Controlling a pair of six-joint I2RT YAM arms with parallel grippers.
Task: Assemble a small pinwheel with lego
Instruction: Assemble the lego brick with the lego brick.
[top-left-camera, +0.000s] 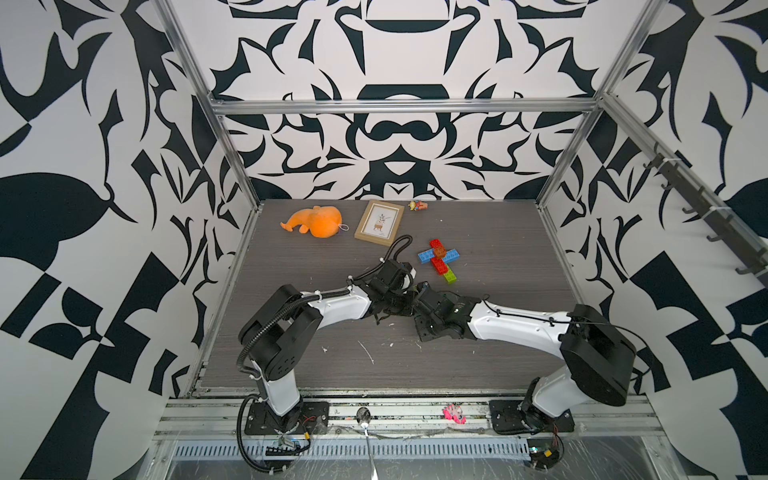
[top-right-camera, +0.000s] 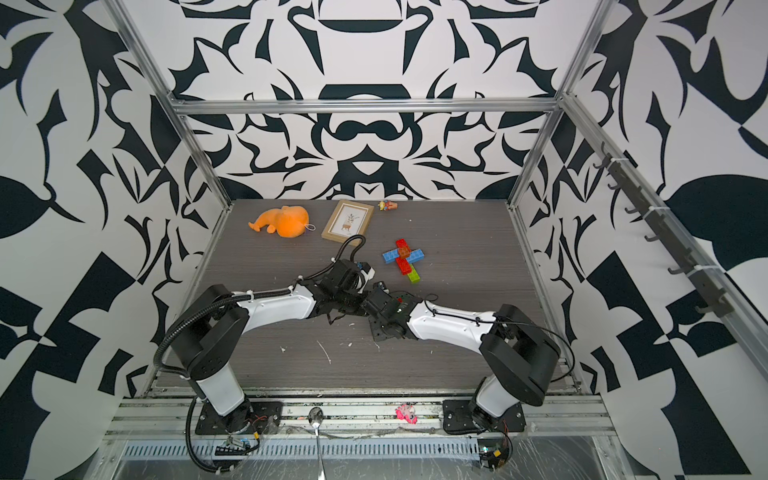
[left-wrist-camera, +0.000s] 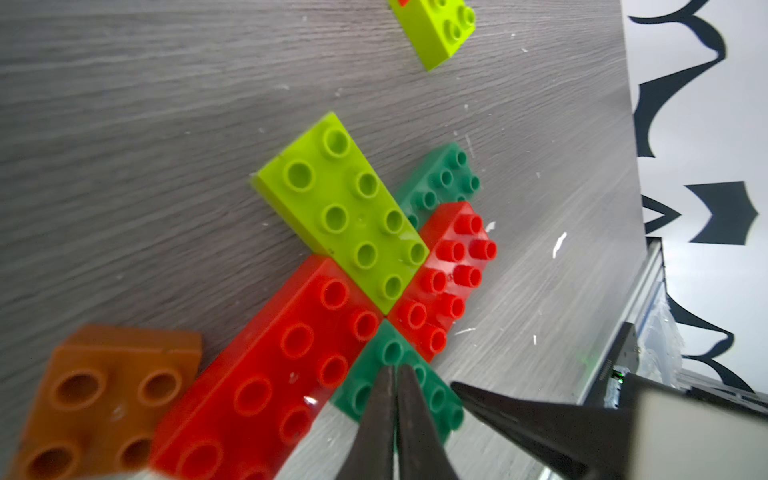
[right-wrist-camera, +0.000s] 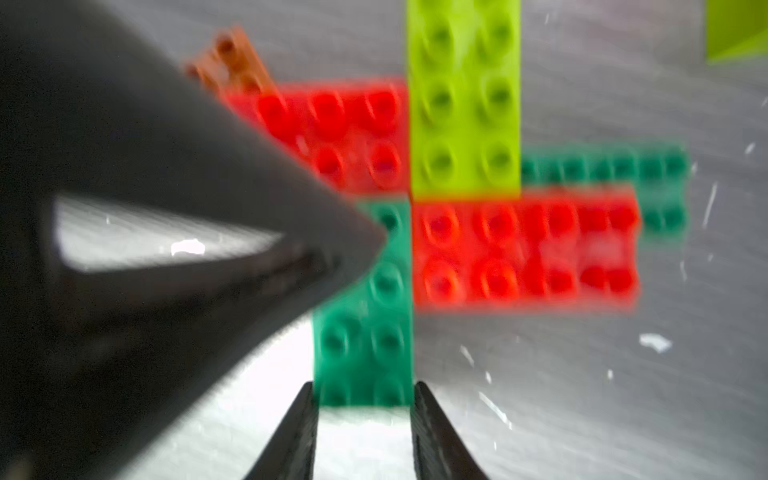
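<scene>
your left end effector (left-wrist-camera: 395, 370) is pinched right down, both fingers together into one black point. that point rests on the studs of the green brick (left-wrist-camera: 361, 386), close to the hub. i read it as a hold-down: you pin the blade so nothing skates.

your right end effector (right-wrist-camera: 363, 397) straddles the outer end of that same brick, jaws at about brick width, one on each side. whether they squeeze it or stand just clear, i cannot tell; the view is too blurred.

the pinwheel (left-wrist-camera: 374, 291) lies flat on the surface (left-wrist-camera: 124, 145), under the wrists where your arms meet, so both top views hide it. four blades turn round the middle: lime brick (left-wrist-camera: 345, 208), red brick (left-wrist-camera: 270, 374), the green one, and a second red (left-wrist-camera: 449, 274). each butts its end against the next one's side, which gives the spinning look. a lower green (left-wrist-camera: 444, 178) peeks out underneath. a brown square (left-wrist-camera: 104, 399) sits just beside the long red; i can't tell if it's joined.

a separate cross (top-left-camera: 438, 259) of blue, red, lime and orange lies near, clear of both arms.

it's all hard, glossy plastic with hollow round studs in paired rows. the surface is matte grey wood-grain, flecked with white scraps.
</scene>
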